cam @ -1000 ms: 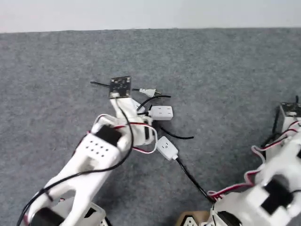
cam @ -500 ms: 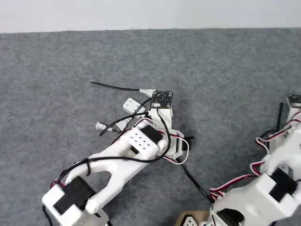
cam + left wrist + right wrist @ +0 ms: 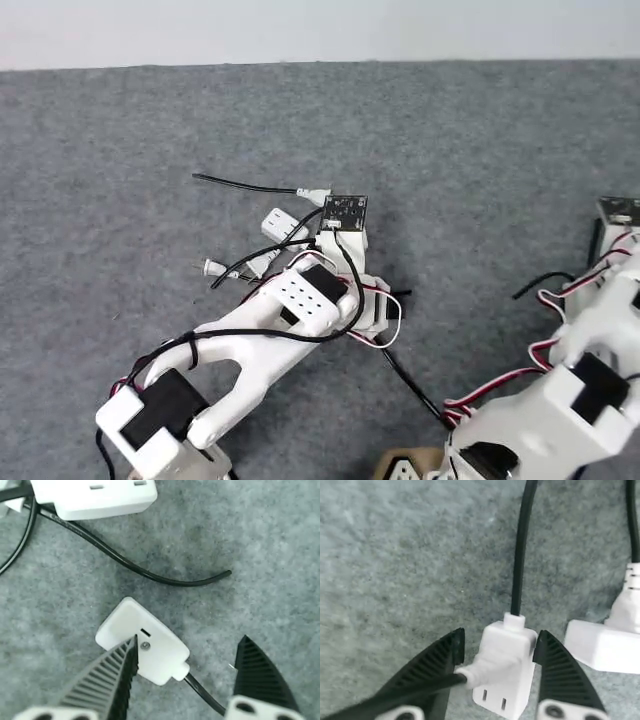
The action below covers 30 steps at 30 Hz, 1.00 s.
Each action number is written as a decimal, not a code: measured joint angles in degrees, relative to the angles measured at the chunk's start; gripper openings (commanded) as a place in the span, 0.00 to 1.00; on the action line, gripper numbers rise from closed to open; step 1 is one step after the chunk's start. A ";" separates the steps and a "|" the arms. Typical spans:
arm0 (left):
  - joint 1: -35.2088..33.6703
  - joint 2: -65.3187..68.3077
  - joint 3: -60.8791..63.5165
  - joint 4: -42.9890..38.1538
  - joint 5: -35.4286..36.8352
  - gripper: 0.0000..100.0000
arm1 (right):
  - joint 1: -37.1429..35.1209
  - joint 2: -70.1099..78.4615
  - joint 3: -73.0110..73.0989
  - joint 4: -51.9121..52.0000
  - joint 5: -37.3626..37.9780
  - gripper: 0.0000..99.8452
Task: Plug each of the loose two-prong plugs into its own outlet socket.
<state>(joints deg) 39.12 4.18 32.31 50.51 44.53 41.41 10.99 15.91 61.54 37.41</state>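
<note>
Overhead, the left arm (image 3: 270, 330) lies stretched from 7 o'clock to the middle of the grey carpet (image 3: 480, 150), and the right arm (image 3: 585, 390) sits at 4 o'clock. The left gripper (image 3: 189, 641) hangs over a white socket (image 3: 150, 647) with its jaws apart: one finger is over the socket's edge and the other is over bare carpet beside it, so nothing is clamped. A black cable (image 3: 205, 697) leaves that socket. A second socket (image 3: 95, 495) lies near, and a loose cable end (image 3: 165, 580) curves between the two.

In the high view a third socket (image 3: 279, 224) lies at 10 o'clock from the middle. A loose plug (image 3: 212, 268) lies at 8 o'clock from it, and a far plug (image 3: 316, 194) on a thin black lead at 1 o'clock from it.

The right gripper (image 3: 501, 634) holds its jaws apart on either side of a slotted block (image 3: 507, 690), which is on a black lead (image 3: 520, 555). A white piece (image 3: 482, 672), perhaps a plug, lies across the block. Just beside it is another block (image 3: 597, 647) with a white plug (image 3: 630, 605) against it
</note>
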 measured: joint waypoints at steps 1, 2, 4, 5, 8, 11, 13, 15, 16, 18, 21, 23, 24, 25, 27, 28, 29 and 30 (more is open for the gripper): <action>-0.53 0.00 0.18 -0.09 0.00 0.30 | -0.18 0.00 0.00 0.00 0.00 0.22; -1.49 0.00 0.18 -0.09 0.00 0.30 | -0.44 0.00 0.00 0.00 0.00 0.22; -3.52 0.00 0.18 0.18 0.00 0.30 | -0.62 0.00 0.00 0.00 0.00 0.22; -4.57 0.00 0.18 0.26 0.00 0.30 | -0.79 0.00 0.00 0.00 0.00 0.22; -8.53 0.00 0.35 2.37 0.00 0.30 | -1.41 0.00 0.00 0.00 -0.26 0.22; -10.37 0.26 1.23 3.69 0.00 0.30 | -2.11 0.00 0.00 0.00 -0.26 0.22; -11.34 0.26 1.32 4.40 -0.26 0.30 | -2.37 0.00 0.00 0.00 -0.35 0.22; -11.52 0.26 1.32 4.66 -1.05 0.30 | -2.46 0.00 0.00 0.00 -0.35 0.22; -11.52 0.26 1.32 4.66 -1.05 0.30 | -2.55 0.00 0.00 0.00 -0.35 0.22; -11.52 0.26 1.32 4.75 -1.05 0.30 | -2.55 0.00 0.00 0.00 -0.35 0.22; -11.34 0.26 1.32 4.92 -1.32 0.30 | -2.55 0.00 0.00 0.00 -0.35 0.22; -9.93 0.26 1.32 5.10 -1.41 0.30 | -2.55 0.00 0.00 0.00 -0.35 0.22; -8.62 0.26 1.32 5.27 -1.41 0.30 | -2.55 0.00 0.00 0.00 -0.35 0.22; -7.30 0.26 1.32 5.71 -1.41 0.30 | -2.55 0.00 0.00 0.00 -0.35 0.22; -4.66 0.26 1.32 6.24 -1.41 0.30 | -2.55 0.00 0.00 0.00 -0.35 0.22; -3.25 0.26 1.32 6.24 -1.41 0.30 | -2.55 0.00 0.00 0.00 -0.35 0.22; -2.11 0.26 1.32 6.24 -1.41 0.30 | -2.55 0.00 0.00 0.00 -0.35 0.22; -1.14 0.26 1.32 6.24 -1.41 0.30 | -2.55 0.00 0.00 0.00 -0.35 0.22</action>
<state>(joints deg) 37.98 4.44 33.63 56.75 43.12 38.86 10.99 15.91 61.54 37.05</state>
